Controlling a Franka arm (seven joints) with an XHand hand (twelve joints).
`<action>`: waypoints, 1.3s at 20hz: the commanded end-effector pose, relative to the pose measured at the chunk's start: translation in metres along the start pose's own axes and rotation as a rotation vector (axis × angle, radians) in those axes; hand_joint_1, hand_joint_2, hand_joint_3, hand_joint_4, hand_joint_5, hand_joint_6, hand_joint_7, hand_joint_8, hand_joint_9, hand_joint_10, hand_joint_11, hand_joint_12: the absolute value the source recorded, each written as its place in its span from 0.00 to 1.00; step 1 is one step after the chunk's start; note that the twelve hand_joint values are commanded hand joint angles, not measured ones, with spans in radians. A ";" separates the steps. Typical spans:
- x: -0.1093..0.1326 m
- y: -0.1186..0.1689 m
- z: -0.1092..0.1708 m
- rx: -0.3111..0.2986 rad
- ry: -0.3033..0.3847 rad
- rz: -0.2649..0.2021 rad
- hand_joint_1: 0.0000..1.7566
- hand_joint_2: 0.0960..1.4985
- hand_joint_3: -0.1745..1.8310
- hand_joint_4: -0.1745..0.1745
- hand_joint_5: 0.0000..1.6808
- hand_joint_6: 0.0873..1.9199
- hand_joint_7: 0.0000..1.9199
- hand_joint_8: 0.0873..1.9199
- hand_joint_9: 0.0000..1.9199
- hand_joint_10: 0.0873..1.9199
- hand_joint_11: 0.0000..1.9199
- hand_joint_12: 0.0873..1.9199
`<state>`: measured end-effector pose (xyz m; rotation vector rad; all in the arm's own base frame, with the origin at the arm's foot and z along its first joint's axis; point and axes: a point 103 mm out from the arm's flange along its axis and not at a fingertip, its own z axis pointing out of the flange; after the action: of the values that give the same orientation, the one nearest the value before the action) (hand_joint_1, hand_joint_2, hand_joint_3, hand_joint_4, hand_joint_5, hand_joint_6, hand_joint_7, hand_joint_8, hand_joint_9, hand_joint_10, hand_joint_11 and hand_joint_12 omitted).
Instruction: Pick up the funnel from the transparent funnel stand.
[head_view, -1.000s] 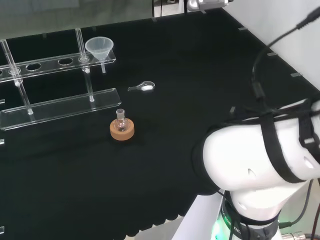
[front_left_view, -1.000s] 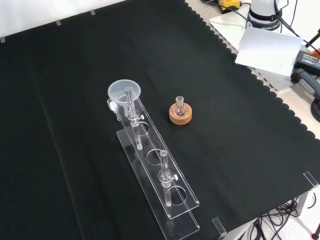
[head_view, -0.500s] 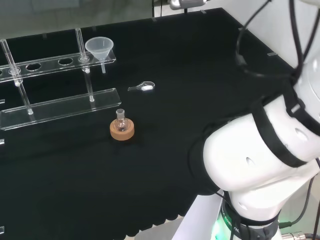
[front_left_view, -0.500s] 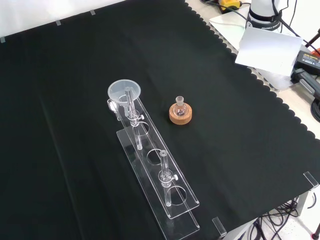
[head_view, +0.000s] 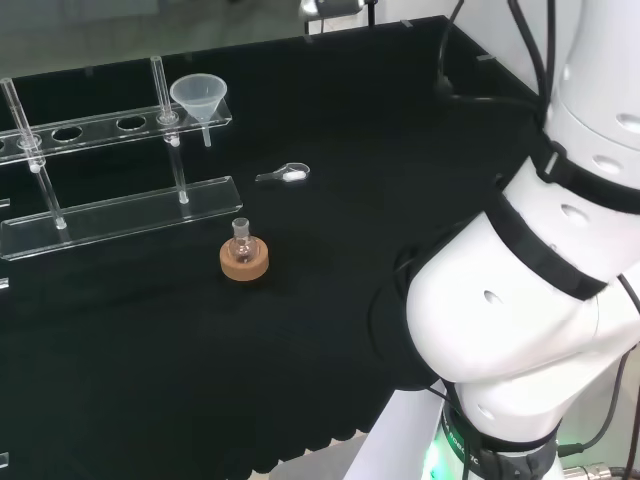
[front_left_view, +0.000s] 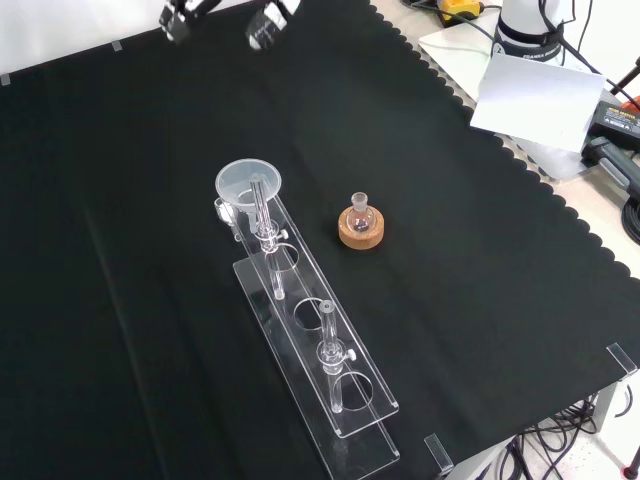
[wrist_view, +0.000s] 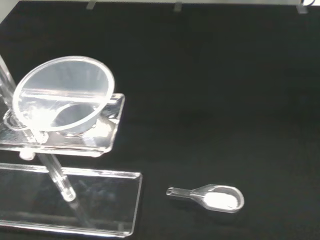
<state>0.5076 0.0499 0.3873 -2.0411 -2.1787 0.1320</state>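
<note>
Approach stage: robot hand (front_left_view: 268, 24) at 12 o'clock in the front view, finger state unclear; descend over the funnel (front_left_view: 248, 184), grip its rim, clear the stand (front_left_view: 318, 352)

Even, diffuse overhead lighting; the black cloth (front_left_view: 150, 330) absorbs shadows. Soft glare marks the funnel (wrist_view: 62, 95) rim. Hand (front_left_view: 265, 25) motion-blurred.

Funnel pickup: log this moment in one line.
phase: approach | hand: above cloth, clear of stand | funnel: seated in funnel stand end hole | contact: none
</note>
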 end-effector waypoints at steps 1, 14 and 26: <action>0.041 0.030 0.029 0.045 -0.035 -0.060 0.17 0.64 0.22 0.53 0.12 0.00 0.05 0.25 0.12 0.33 0.05 0.72; 0.087 0.054 0.062 0.192 -0.160 -0.027 0.29 0.49 0.19 0.52 0.13 0.00 0.03 0.29 0.14 0.36 0.14 0.76; 0.097 0.060 0.082 0.296 -0.194 -0.028 0.37 0.41 0.25 0.60 0.10 0.00 0.00 0.19 0.03 0.46 0.14 0.79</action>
<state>0.5489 0.1499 0.3063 -1.9041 -2.1421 0.5811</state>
